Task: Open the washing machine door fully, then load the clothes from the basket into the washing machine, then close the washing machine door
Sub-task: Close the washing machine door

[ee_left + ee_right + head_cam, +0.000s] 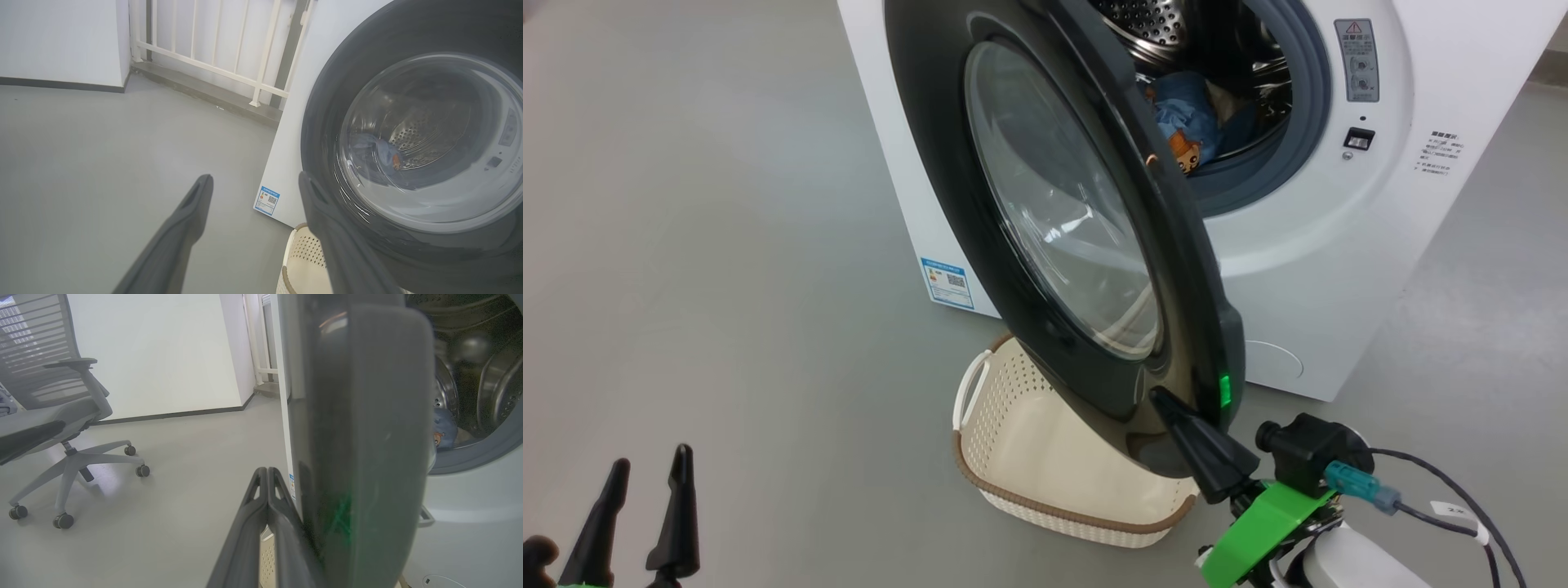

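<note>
Standing ajar, the washing machine door (pixel 931 163) is seen just beside the clenched, empty fingers of the right gripper (pixel 1158 398); clothes (pixel 1186 114) are seen beyond them in the drum (pixel 1152 20), the basket (pixel 1005 392) beneath. The left gripper (pixel 652 459) is held spread, empty.

Left gripper (pixel 652 456) spread, fingers pointing up; right gripper (pixel 1164 404) pinched closed, angled up-left

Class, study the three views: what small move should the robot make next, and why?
Probably push the shut right pincer, which rests at the outer face of the washing machine door, sideways to swing it toward the washing machine. The clothes lie in the drum, the visible part of the basket looks empty, and the door stands partly open.
</note>
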